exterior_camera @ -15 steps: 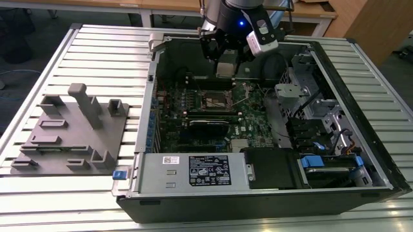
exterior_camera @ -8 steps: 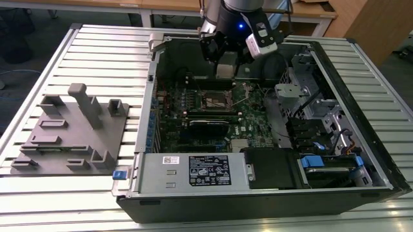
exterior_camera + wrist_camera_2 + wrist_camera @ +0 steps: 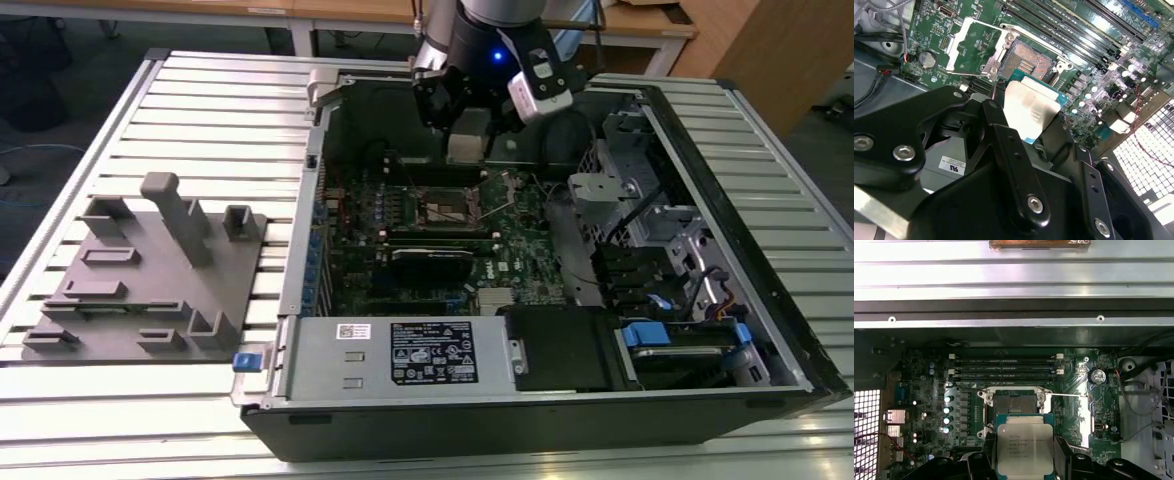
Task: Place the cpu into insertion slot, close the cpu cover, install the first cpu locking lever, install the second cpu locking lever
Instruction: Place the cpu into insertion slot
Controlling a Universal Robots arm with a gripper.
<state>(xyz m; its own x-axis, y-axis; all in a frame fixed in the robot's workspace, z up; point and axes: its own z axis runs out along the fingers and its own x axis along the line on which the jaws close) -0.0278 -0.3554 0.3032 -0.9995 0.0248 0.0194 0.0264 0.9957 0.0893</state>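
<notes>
Black memory slots (image 3: 1004, 360) beside insertion slot (image 3: 1015, 404)

The cpu (image 3: 1024, 447) has a dull silvery top with faint dark print and a thin teal-green border. The gripper (image 3: 1024, 460) around it is matt black. The insertion slot (image 3: 1015, 405) is dark inside a silvery rim. The cpu cover (image 3: 1000, 50) seems pale silver, perhaps whitened by glare. The circuit board (image 3: 523, 225) is green. At the exterior view's lower left, the table (image 3: 134, 420) is pale with ribbed stripes, the fixture block (image 3: 147, 290) is grey and a small tab (image 3: 246, 361) is blue.
</notes>
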